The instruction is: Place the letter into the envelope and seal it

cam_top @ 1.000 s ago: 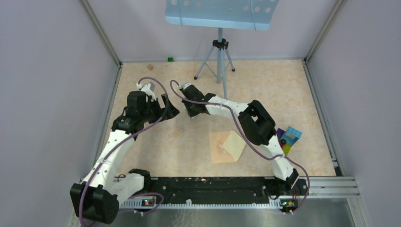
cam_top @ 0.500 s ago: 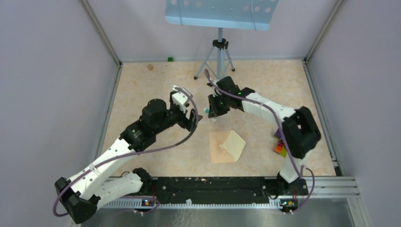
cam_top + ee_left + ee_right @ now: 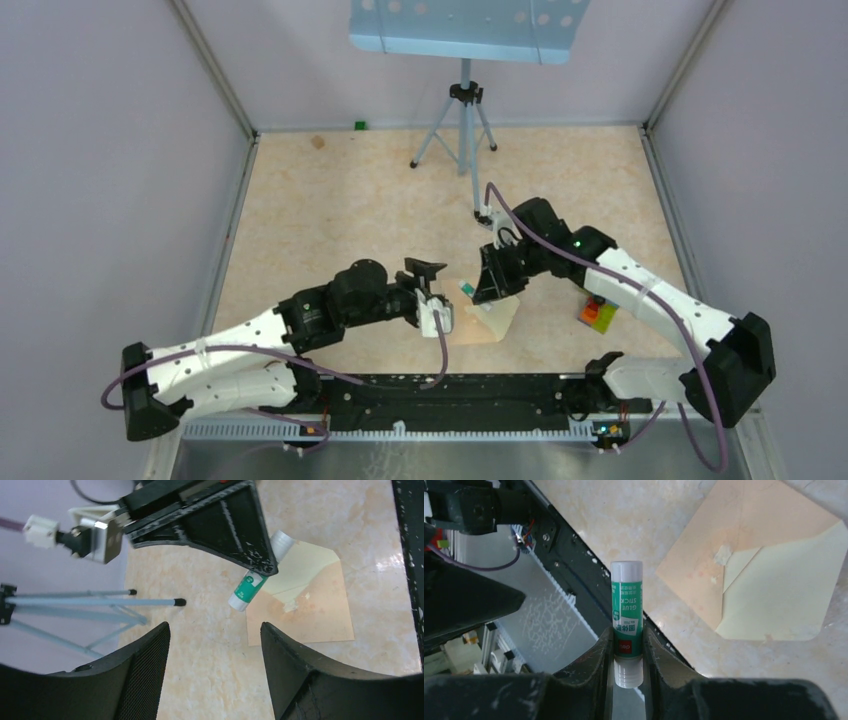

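The glue stick (image 3: pixel 626 600) is being clamped between the jaws of the right gripper (image 3: pixel 628 635). It is lying in line with the fingers and is gripped low on its body, so that the far white end is being left free. It is being held over the bench (image 3: pixel 624 510) near the 11 o'clock corner of the envelope (image 3: pixel 704 540). This is being judged as preparation for sealing. No bare glue is being shown at the free end, so the stick is taken to be capped and nothing is being applied yet.

The left gripper (image 3: pixel 214 627) is being held released, with its jaws wide apart and nothing between them. It is at the envelope's 9 o'clock side and is facing the stick. This placing is being read as readiness to pull the cap off, though only as a judgement.

The envelope is lying flat near the 6 o'clock edge of the bench. The envelope's open flap and inner lining are being shown as a pale creased area toward 2 o'clock in the overhead view. The lining seems to continue under the tan edge, but how deep cannot be told. A whitish smear is being seen on the tan face beside that edge.

On the green label, "GLUE STICK" is being read lengthwise. The smaller print beside it and the mark at the jaws are too small or too covered to be made out.
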You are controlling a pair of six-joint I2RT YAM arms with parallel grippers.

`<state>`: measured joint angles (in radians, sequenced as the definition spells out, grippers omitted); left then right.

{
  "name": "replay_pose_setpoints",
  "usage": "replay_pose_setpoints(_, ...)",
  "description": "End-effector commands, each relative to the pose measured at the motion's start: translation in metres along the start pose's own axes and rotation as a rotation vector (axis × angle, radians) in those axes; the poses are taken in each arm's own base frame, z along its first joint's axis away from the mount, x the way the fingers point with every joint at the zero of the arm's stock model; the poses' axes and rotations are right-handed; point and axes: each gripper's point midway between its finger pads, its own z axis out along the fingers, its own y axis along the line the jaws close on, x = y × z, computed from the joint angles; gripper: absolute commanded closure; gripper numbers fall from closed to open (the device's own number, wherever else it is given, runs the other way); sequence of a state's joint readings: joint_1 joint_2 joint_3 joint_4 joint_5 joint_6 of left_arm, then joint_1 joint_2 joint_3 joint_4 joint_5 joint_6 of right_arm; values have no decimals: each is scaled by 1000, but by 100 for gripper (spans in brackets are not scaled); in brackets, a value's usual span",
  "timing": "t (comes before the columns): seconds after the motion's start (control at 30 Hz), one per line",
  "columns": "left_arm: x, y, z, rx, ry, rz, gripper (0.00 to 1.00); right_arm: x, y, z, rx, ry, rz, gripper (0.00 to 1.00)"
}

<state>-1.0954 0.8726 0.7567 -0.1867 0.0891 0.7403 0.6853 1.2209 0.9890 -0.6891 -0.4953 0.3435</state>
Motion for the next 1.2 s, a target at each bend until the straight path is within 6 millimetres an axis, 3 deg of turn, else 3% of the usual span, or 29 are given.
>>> replay_pose_setpoints(0.0, -12, -27, 15, 118, -24, 183, 28, 15, 25, -26, -70, 58, 7, 100)
replay_pose_setpoints(0.17, -8, -50, 29, 188, -14, 223, 27, 24, 34, -31, -95, 118, 17, 100)
replay_pose_setpoints(0.53, -5, -62, 43, 213, -34, 209, 31, 30, 51, -25, -129, 170, 13, 100)
replay_pose_setpoints(1.03, -18, -79, 54, 275, -99, 136, 51, 33, 57, -21, -145, 191, 13, 100)
replay_pose_setpoints(1.17, -22, -82, 57, 288, -120, 108, 61, 34, 57, -19, -147, 194, 18, 100)
